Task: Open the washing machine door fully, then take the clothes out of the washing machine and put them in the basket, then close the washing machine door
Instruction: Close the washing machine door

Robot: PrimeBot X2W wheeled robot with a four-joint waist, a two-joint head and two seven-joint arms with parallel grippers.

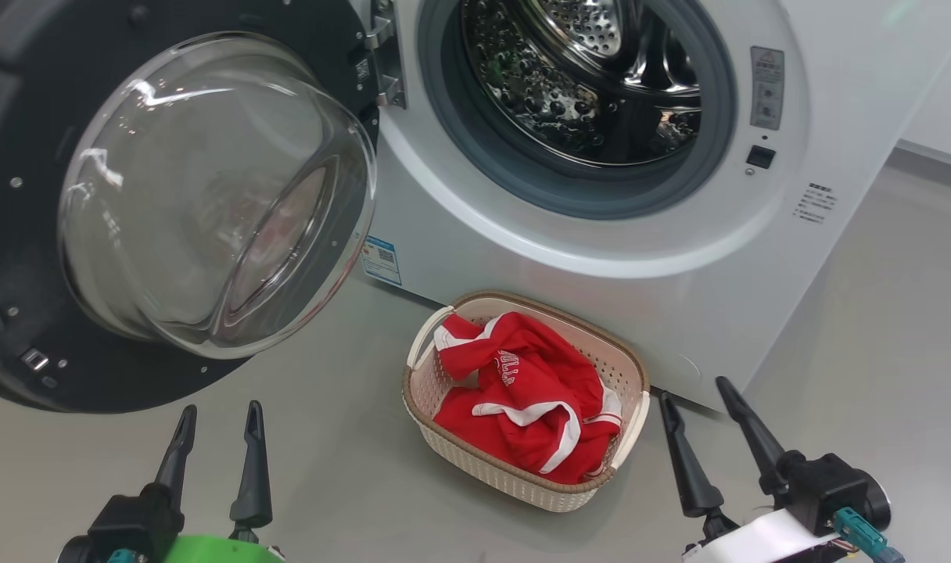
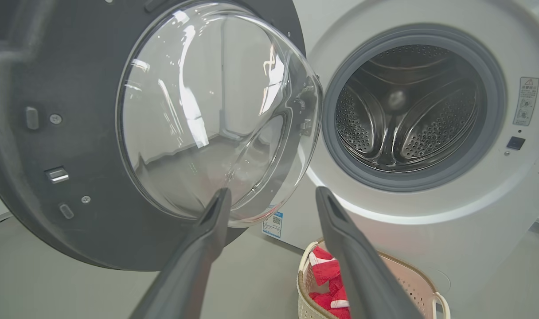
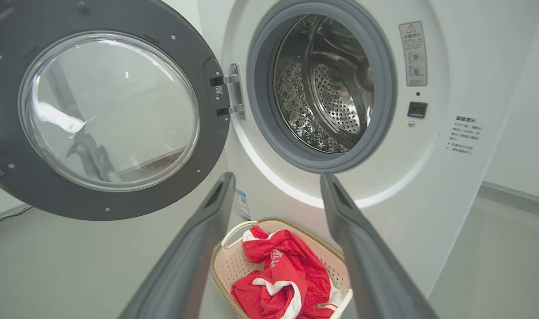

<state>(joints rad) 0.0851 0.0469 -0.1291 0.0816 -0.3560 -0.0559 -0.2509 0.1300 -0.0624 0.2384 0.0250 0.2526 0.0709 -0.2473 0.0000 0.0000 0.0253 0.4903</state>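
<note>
The washing machine door [image 1: 178, 195] stands swung wide to the left, its glass bowl bulging toward me. The white washing machine [image 1: 679, 258] shows a bare steel drum [image 1: 577, 70] with no fabric in sight. On the floor in front sits the cream basket [image 1: 628, 360], and the red clothes [image 1: 522, 399] with white stripes lie bunched inside it. My left gripper [image 1: 219, 418] is open at the lower left, below the door. My right gripper [image 1: 694, 391] is open at the lower right, just right of the basket. Both hold nothing. The basket [image 3: 227, 266] also lies between the right fingers in that wrist view.
Grey floor [image 1: 350, 469] spreads around the basket and to the right of the machine. The open door [image 2: 74, 146] overhangs the floor on my left side. A pale wall and skirting [image 1: 937, 148] run behind the machine at the right.
</note>
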